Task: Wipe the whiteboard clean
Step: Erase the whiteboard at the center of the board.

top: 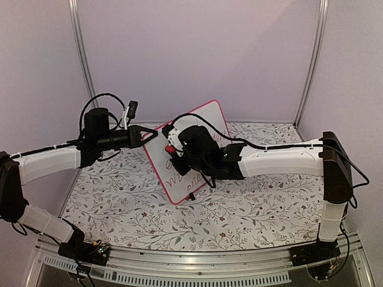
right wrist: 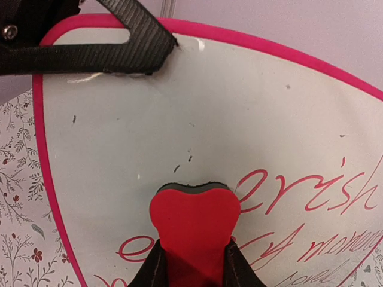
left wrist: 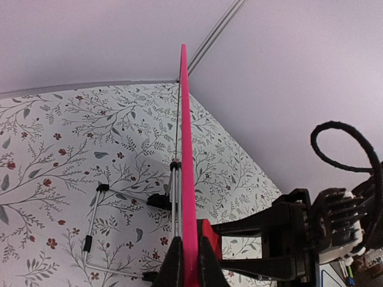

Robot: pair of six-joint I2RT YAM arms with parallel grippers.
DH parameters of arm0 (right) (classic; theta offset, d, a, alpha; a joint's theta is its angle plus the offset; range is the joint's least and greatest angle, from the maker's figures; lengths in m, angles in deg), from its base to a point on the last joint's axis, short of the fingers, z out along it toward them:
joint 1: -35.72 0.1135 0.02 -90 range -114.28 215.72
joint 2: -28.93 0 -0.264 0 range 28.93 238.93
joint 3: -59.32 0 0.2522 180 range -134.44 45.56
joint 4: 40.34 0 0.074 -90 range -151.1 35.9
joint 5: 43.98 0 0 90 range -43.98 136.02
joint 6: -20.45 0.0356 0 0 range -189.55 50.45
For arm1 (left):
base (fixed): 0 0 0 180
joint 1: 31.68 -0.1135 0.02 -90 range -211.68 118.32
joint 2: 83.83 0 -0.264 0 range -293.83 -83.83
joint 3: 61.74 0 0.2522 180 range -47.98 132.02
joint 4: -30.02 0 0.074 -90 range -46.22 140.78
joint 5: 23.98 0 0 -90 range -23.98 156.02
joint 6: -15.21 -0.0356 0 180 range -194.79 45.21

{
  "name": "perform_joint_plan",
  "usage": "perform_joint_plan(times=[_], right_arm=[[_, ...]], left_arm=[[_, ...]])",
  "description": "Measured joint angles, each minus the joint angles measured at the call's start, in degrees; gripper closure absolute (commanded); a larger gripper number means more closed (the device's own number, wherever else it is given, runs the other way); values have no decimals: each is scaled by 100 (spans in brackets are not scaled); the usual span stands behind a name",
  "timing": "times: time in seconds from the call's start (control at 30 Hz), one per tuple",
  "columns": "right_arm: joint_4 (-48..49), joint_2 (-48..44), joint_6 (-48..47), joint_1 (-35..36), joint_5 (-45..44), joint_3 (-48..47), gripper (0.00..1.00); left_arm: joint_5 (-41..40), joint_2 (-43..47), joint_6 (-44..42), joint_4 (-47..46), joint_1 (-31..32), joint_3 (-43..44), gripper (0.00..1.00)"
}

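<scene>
**Board barely wiped, script left to clear**

The whiteboard (top: 206, 116) stands tilted on its wire stand (left wrist: 96, 227) at the centre of the floral table (top: 251, 209), its face turned toward the right arm. The left gripper (top: 149, 136) is clenched on the board's pink frame at about 10 o'clock on the face, steadying it. The right gripper (top: 175, 147) is clamped around a red eraser (right wrist: 194, 215) pressed flat on the face.

In the right wrist view, the surface from 9 to 1 o'clock of the eraser is clean apart from a few tiny dark flecks, so that part looks done. Pink cursive runs from 3 round to 7 o'clock. "erish" reads clearly at 3 o'clock; the line under it looks like "every moment", with the eraser and fingers over its middle. A smaller word at 5 o'clock is cut off and unreadable. By that, most of the job is left. No brand or label shows.
</scene>
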Motion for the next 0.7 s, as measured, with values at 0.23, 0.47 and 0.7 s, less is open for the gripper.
perform_joint_plan(times=[0.23, 0.47, 0.7], right_arm=[[42, -140, 201, 7, 63, 518, 75], [0, -151, 238, 7, 72, 529, 74], [-361, -146, 175, -79, 87, 81, 74]], left_arm=[[2, 0, 0, -2, 0, 0, 100], [4, 0, -2, -4, 0, 0, 100], [22, 0, -2, -11, 2, 0, 100]])
